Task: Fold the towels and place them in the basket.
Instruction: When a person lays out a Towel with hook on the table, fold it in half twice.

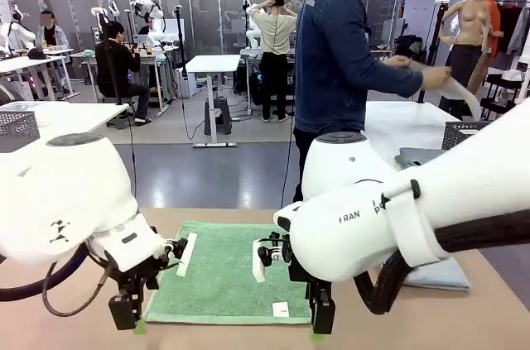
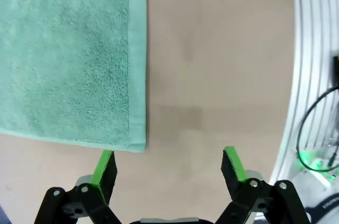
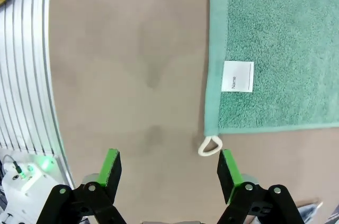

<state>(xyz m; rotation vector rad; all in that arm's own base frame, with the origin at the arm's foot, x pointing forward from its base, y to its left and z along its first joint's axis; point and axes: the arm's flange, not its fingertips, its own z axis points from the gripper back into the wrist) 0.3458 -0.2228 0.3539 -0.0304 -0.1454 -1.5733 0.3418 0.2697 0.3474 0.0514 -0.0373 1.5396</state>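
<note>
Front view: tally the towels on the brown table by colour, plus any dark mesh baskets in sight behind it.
Green towel: 1
Blue-grey towel: 1
Dark mesh baskets: 2, the left basket and the right basket
Total: 4

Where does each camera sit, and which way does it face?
Front: on the robot's side, facing across the table to the person; left arm and right arm show.
Left wrist: on that arm, looking down past its open left end effector.
Right wrist: likewise, past the open right end effector.
Shared: all see the green towel.
</note>
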